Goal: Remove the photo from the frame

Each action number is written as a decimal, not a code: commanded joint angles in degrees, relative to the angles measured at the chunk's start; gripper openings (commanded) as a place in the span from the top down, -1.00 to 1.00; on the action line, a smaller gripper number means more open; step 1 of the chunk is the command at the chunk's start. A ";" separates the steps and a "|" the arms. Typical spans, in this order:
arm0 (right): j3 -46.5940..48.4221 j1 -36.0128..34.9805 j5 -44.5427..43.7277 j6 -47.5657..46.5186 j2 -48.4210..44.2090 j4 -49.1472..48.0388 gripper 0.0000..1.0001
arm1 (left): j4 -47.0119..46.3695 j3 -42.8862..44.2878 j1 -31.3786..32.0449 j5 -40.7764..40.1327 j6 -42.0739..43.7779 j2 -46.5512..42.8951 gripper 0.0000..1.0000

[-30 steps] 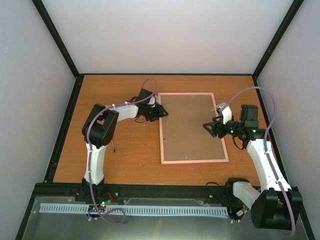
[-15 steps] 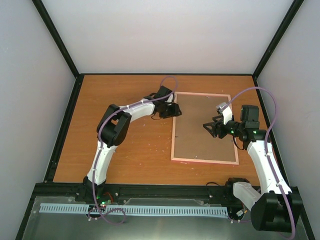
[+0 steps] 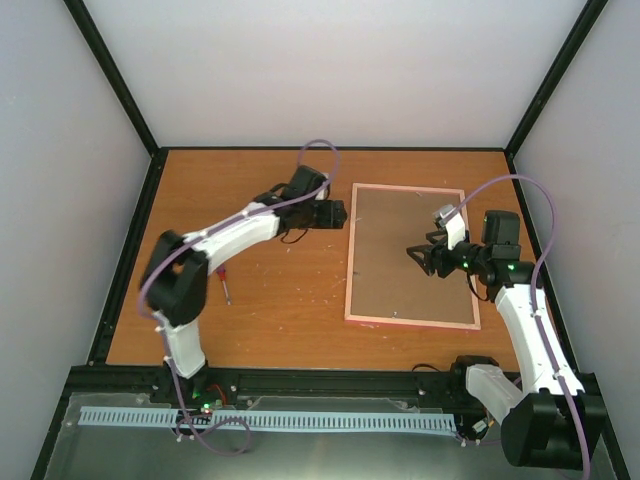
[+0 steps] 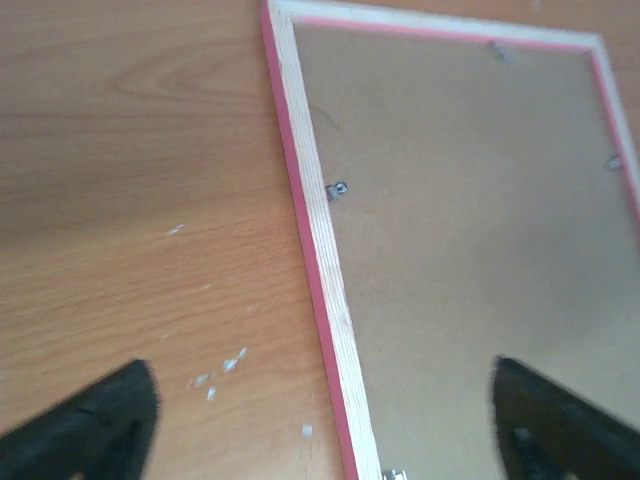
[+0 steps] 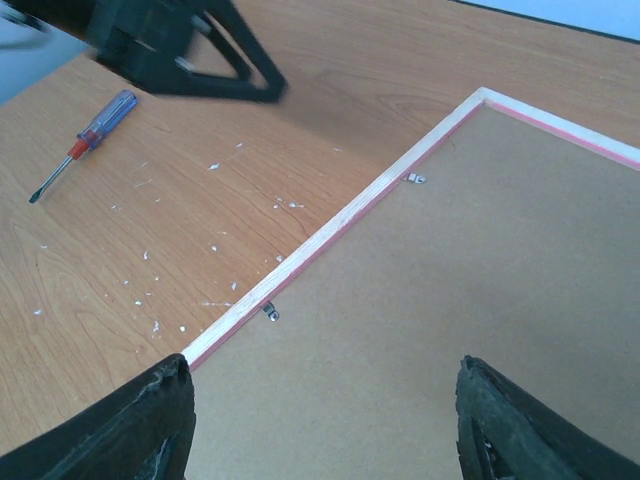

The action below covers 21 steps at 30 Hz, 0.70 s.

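Far left on the orange-brown surface [image 3: 280, 300]: a small screwdriver [image 3: 224, 288], red and blue at the handle, well apart from everything else and untouched. A scatter of white flecks [image 5: 150, 265] on the wood between it and the frame [image 3: 349, 262]. Next along, the left gripper [image 3: 337, 213], rising just beside the frame's top-left corner. Its fingers [image 4: 100, 420] spread wide with nothing between them, straddling the pink left rail in the wrist view, one over bare wood, the other over the brown backing board [image 3: 395, 285]. Frame itself right of centre, flat and back-up, board seated inside the rim and pinned by small metal clips [image 5: 270, 312] along the edges. No sight of the photo: hidden, by all appearances face down beneath that board. Further right, the right gripper [image 3: 417, 256], hanging above the board's right half, fingers [image 5: 130, 420] likewise wide and empty. Step in hand, judging from this: the left gripper lifting away after shifting the frame to the right, the retaining clips too small here to tell whether any are turned aside, so the job looks barely begun. Calls next for swivelling or bending each clip clear of the board, perhaps with the screwdriver. Then for lifting the board out while steadying the frame, and only after that reaching for the print.
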<state>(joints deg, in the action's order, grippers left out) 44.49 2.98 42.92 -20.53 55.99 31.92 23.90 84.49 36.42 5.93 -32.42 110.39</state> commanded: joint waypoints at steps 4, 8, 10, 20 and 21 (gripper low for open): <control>-1.39 0.36 -1.34 -1.56 -3.05 -0.88 -0.42 | -3.01 -19.03 -2.18 -6.92 10.75 -26.64 -0.99; -2.29 0.40 -0.53 -2.43 -4.10 -1.25 -0.45 | -0.47 -27.08 -3.78 -11.28 10.67 -36.03 -0.99; -2.30 0.44 0.04 -3.01 -4.13 -1.02 -0.46 | -0.57 -31.27 -5.37 -11.98 10.39 -40.29 -1.00; -2.96 0.66 0.47 -3.70 -6.56 -1.12 -0.48 | -3.06 -48.88 -15.53 -13.51 -0.60 -57.06 -1.00; -2.99 0.71 0.75 -3.80 -6.59 -1.05 -0.48 | 1.37 -47.90 -15.59 -18.18 -6.35 -56.78 -0.99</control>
<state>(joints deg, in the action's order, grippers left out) 42.09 3.05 42.44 -23.20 50.59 31.86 20.60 34.76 22.02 -3.33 -26.20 55.00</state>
